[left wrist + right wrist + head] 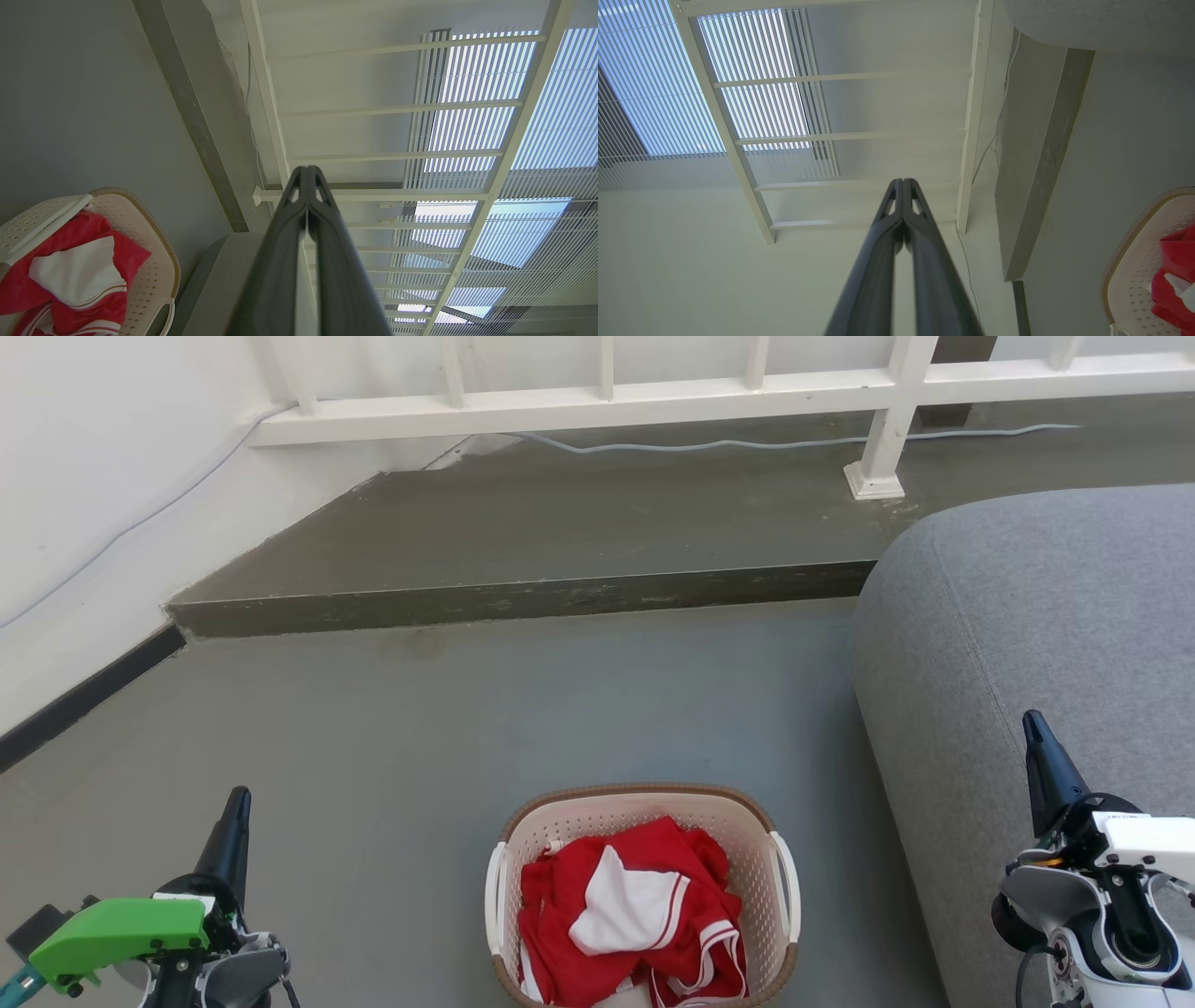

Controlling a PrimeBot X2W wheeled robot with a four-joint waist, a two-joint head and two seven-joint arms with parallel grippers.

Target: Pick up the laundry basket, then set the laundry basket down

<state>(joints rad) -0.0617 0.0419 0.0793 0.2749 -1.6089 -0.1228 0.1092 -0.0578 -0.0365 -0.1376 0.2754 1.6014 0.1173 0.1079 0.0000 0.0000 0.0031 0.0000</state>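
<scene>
The laundry basket (752,833) stands on the grey floor at the bottom centre of the head view, cream-white and perforated, with a brown rim band and white side handles. Red and white clothes (630,910) lie inside it. It also shows at the lower left of the left wrist view as the basket (154,261) and at the lower right of the right wrist view as the basket (1134,275). My left gripper (238,800) (306,170) is shut and empty, left of the basket and apart from it. My right gripper (1032,721) (903,182) is shut and empty, well right of the basket, in front of the sofa.
A grey sofa (1036,616) fills the right side, close to the basket's right handle. A raised concrete step (523,597) crosses the floor ahead, with a white railing (878,392) and a cable beyond. A white wall with a dark skirting (84,695) runs along the left.
</scene>
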